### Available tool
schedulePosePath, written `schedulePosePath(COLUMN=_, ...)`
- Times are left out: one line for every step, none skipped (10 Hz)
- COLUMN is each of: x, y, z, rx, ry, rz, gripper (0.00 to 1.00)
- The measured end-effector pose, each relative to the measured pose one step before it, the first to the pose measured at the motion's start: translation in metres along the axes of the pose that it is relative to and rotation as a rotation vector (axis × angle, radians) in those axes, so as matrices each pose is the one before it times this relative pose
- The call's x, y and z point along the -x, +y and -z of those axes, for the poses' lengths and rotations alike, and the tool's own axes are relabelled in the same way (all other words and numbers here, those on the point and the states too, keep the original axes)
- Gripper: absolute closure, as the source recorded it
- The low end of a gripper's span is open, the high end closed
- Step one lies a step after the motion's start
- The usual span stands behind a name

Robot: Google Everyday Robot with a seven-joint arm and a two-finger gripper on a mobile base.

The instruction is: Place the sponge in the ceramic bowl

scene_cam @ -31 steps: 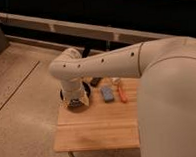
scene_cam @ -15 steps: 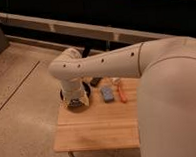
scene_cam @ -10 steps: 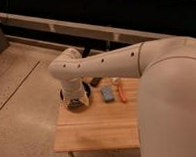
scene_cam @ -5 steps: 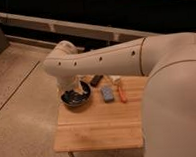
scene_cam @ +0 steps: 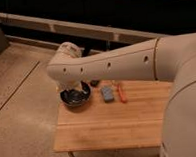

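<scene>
The big white robot arm point(scene_cam: 111, 67) sweeps across the camera view from the right, and its bulk hangs over the far left corner of the light wooden slatted worktop point(scene_cam: 109, 127). The gripper point(scene_cam: 76, 89) is high up at that corner, right over the round, dark glossy ceramic bowl point(scene_cam: 75, 98). The arm covers most of it, but it is partly open.

Now the score: the small blue-grey rectangular sponge point(scene_cam: 107, 94) lies flat on the worktop just beside the bowl, on its right as the camera sees it, and clear of the rim. So it is not in the bowl, and the gripper is not on it. By my reading, both the pick-up and the drop into the bowl are left to do.

The thin orange stick point(scene_cam: 121, 91) lies close along the sponge's right side and could get nudged in a grasp. The small black rectangular object point(scene_cam: 95, 83) sits just behind, between bowl and sponge.
</scene>
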Motion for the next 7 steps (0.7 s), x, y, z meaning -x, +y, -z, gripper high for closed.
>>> schedulePosePath(x=-0.00046, y=0.00170, z=-0.00036, rx=0.00103, ry=0.00097, rz=0.00281, gripper=0.35)
schedulePosePath(x=0.00005, y=-0.00027, z=-0.00028, rx=-0.00089, ry=0.00092, rz=-0.00048, gripper=0.35)
schedulePosePath(x=0.00026, y=-0.00231, z=-0.00166, rx=-0.00587, ry=0.00154, rz=0.00161, gripper=0.35)
schedulePosePath(x=0.00385, y=-0.00972, z=-0.00675, rx=-0.02470, ry=-0.00255, rz=0.02197, gripper=0.35)
schedulePosePath(x=0.00522, y=-0.02089, z=-0.01095, rx=-0.03485, ry=0.00001, rz=0.01855, gripper=0.35)
schedulePosePath(x=0.00599, y=-0.02597, z=-0.01306, rx=-0.03663, ry=-0.00186, rz=0.00174, gripper=0.35)
schedulePosePath(x=0.00551, y=-0.01907, z=-0.01112, rx=-0.01098, ry=-0.00557, rz=-0.01931, gripper=0.35)
